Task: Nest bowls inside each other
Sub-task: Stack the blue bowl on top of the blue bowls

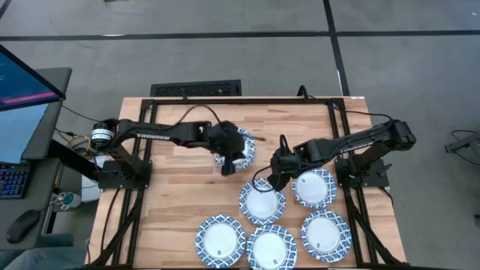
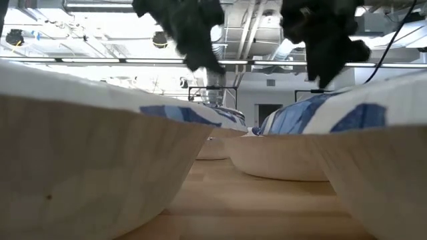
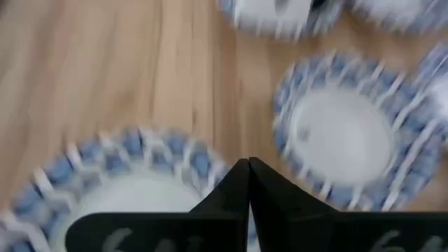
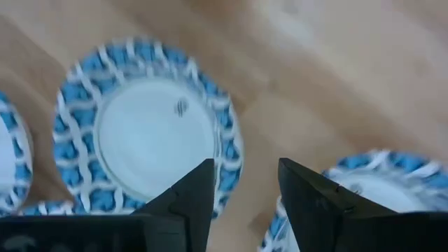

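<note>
Six small round bowls with white centres and blue-and-white patterned rims show on the light wooden table [image 1: 180, 202] in the high view. Five sit in the lower right of the frame: three in a bottom row [image 1: 220, 240], [image 1: 271, 248], [image 1: 326, 235] and two above them [image 1: 262, 201], [image 1: 314, 187].

The sixth bowl [image 1: 245, 146] is near the middle of the frame, partly under the left gripper [image 1: 229, 161]. In the left wrist view this gripper's [image 3: 248, 189] dark fingers are pressed together over the bowl's [image 3: 133, 175] rim; whether they pinch the rim cannot be told.

The right gripper [image 1: 276, 178] hangs just upper right of the upper-left bowl of the cluster. Its fingers [image 4: 199, 192] are spread apart in the right wrist view, with nothing between them, above the table between two bowls [image 4: 150, 129], [image 4: 381, 182].
</note>
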